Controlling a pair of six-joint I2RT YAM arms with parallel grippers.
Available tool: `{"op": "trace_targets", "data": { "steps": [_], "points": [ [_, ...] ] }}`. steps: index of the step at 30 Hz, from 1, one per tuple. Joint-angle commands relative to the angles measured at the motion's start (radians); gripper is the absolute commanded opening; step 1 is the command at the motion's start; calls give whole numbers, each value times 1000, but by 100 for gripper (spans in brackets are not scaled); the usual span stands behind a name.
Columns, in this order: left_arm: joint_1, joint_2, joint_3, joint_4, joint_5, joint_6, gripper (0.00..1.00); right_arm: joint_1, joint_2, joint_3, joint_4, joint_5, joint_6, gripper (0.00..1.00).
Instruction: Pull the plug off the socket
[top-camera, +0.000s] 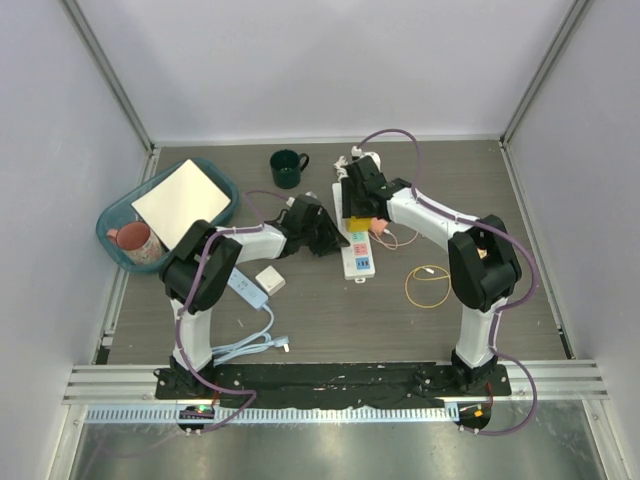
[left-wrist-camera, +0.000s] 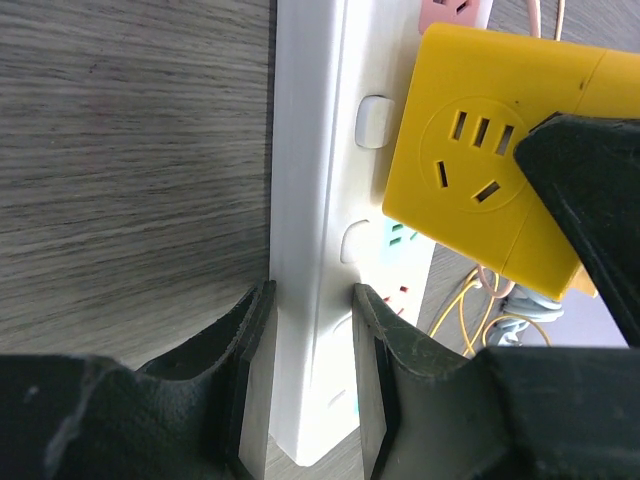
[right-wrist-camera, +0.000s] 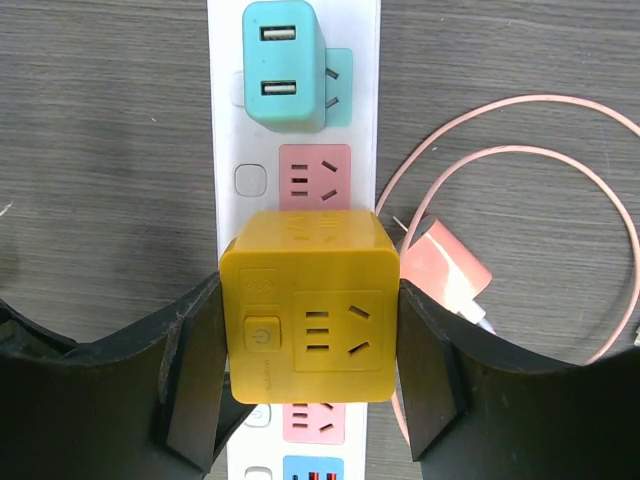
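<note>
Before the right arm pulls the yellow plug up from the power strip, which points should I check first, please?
1. Left claw grips the power strip from both sides: ok.
2. Right claw presses two opposite faces of the yellow plug: ok.
3. Right claw is apart from the teal charger: ok.
4. Pink charger lies free of the right claw: cannot tell, they are very close.
5. How deep the plug pins sit: cannot tell, hidden under the plug.

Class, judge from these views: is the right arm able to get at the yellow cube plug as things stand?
Probably yes: the right gripper sits around the yellow cube plug, its fingers against both sides, while the left gripper clamps the power strip.
</note>
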Motion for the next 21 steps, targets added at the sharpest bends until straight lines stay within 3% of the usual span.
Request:
{"op": "trace_targets", "data": {
  "steps": [1,5,12,21],
  "points": [
    [8,178,-78,-315,-278,91,30,44,-148,85,61,-29,-15,1],
    [7,182,-77,-327,-301,98,30,-22,-151,53,111,-193,74,1],
    [7,185,-68,-352,-324,105,29,-63,-163,33,121,-265,146,1],
    [7,187,-66,-363,-335,110,28,75,-117,177,-33,47,-15,1]
  ]
}}
